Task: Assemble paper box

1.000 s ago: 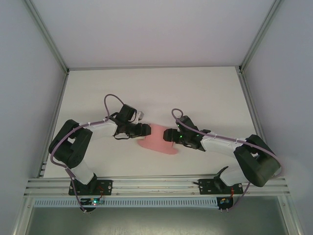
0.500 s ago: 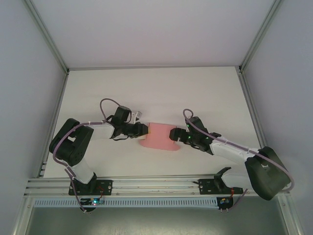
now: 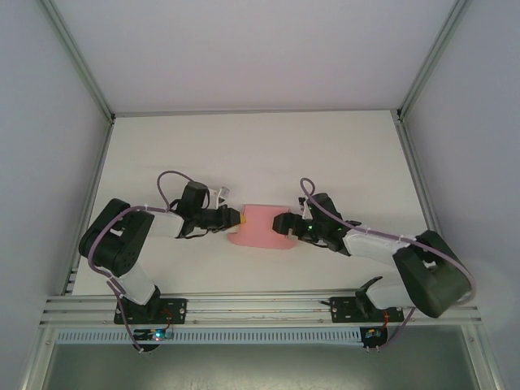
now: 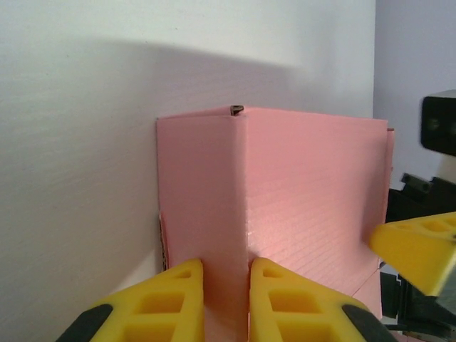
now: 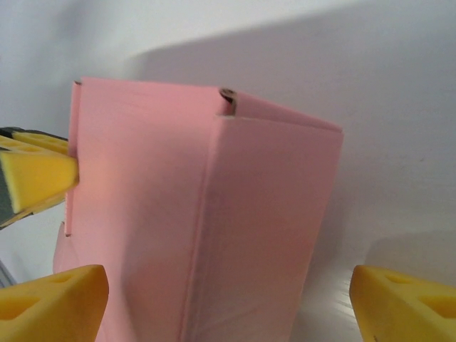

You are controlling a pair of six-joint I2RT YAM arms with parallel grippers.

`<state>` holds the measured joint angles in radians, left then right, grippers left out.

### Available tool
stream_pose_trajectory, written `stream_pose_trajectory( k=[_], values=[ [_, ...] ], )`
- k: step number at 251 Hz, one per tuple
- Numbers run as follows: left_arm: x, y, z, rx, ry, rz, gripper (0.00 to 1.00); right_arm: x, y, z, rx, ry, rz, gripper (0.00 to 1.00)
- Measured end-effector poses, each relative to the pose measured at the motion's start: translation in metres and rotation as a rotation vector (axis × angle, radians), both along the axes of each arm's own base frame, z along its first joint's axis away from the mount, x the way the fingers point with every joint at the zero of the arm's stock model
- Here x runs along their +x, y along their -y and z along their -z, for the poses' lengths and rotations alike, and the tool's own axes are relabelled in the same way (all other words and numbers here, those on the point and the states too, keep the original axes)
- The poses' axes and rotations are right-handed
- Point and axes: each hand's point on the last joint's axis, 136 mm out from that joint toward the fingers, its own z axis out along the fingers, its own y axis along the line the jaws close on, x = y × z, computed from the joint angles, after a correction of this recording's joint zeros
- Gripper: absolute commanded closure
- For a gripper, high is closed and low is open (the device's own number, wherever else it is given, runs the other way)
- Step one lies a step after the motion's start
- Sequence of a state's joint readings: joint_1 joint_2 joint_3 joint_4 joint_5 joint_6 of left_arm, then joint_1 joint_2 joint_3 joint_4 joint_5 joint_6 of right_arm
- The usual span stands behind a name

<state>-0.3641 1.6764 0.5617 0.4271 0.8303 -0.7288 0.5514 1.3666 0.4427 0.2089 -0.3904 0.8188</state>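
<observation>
The paper box (image 3: 260, 227) is light-pink card, partly folded, held above the white table between both grippers. In the left wrist view the paper box (image 4: 313, 185) shows a narrow side panel and a wide face meeting at a crease. My left gripper (image 3: 236, 218) (image 4: 226, 285) is shut on that narrow panel, its yellow fingers (image 4: 178, 303) pressing it from both sides. My right gripper (image 3: 282, 223) (image 5: 228, 278) stands wide open at the opposite end. The box (image 5: 178, 214) sits between its yellow fingertips (image 5: 53, 299) without touching them.
The white table (image 3: 244, 146) stretches bare behind the box. Grey walls and aluminium frame rails (image 3: 81, 73) close in the sides. The right gripper's yellow finger (image 4: 417, 246) shows at the box's far edge in the left wrist view.
The pink card, earlier lying lower and slanted, now stands squarer between the grippers. The left gripper has drawn slightly left. The right gripper swung right, then came back to the box.
</observation>
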Motion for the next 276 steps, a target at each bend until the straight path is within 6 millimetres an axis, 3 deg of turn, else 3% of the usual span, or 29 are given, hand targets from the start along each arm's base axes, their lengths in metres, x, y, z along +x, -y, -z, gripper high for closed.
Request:
stream_pose_trajectory(
  k=[74,100,135,152,176,187,206,226,245,263,276],
  values=[
    [0.004,0.004,0.001,-0.080,0.001,-0.005,0.85,0.010,-0.025,-0.012,0.186,-0.015,-0.027,0.34],
    [0.006,0.003,-0.001,-0.071,0.009,-0.013,0.83,0.013,-0.028,-0.021,0.221,0.005,-0.034,0.46],
    [0.010,-0.002,-0.007,-0.023,0.033,-0.031,0.69,0.016,-0.028,-0.040,0.255,0.049,-0.036,0.51],
    [0.015,-0.005,-0.011,0.018,0.056,-0.049,0.51,0.016,-0.026,-0.049,0.263,0.069,-0.035,0.54],
    [0.028,-0.008,-0.034,0.066,0.152,-0.060,0.27,0.015,-0.022,-0.064,0.259,0.094,-0.028,0.55],
    [0.035,-0.007,-0.053,0.093,0.244,-0.051,0.21,0.015,-0.019,-0.071,0.255,0.104,-0.017,0.57],
    [0.041,0.002,-0.090,0.158,0.430,-0.009,0.00,0.018,-0.011,-0.082,0.247,0.100,0.029,0.62],
    [0.032,0.028,-0.133,0.232,0.675,0.090,0.00,0.023,0.000,-0.092,0.244,0.071,0.092,0.62],
    [0.006,0.056,-0.163,0.273,0.908,0.226,0.00,0.027,0.012,-0.098,0.247,0.033,0.165,0.62],
    [-0.018,0.071,-0.172,0.304,1.059,0.342,0.00,0.028,0.024,-0.102,0.248,-0.006,0.232,0.64],
    [-0.024,0.073,-0.169,0.348,1.125,0.397,0.00,0.029,0.032,-0.106,0.250,-0.045,0.287,0.66]
  ],
)
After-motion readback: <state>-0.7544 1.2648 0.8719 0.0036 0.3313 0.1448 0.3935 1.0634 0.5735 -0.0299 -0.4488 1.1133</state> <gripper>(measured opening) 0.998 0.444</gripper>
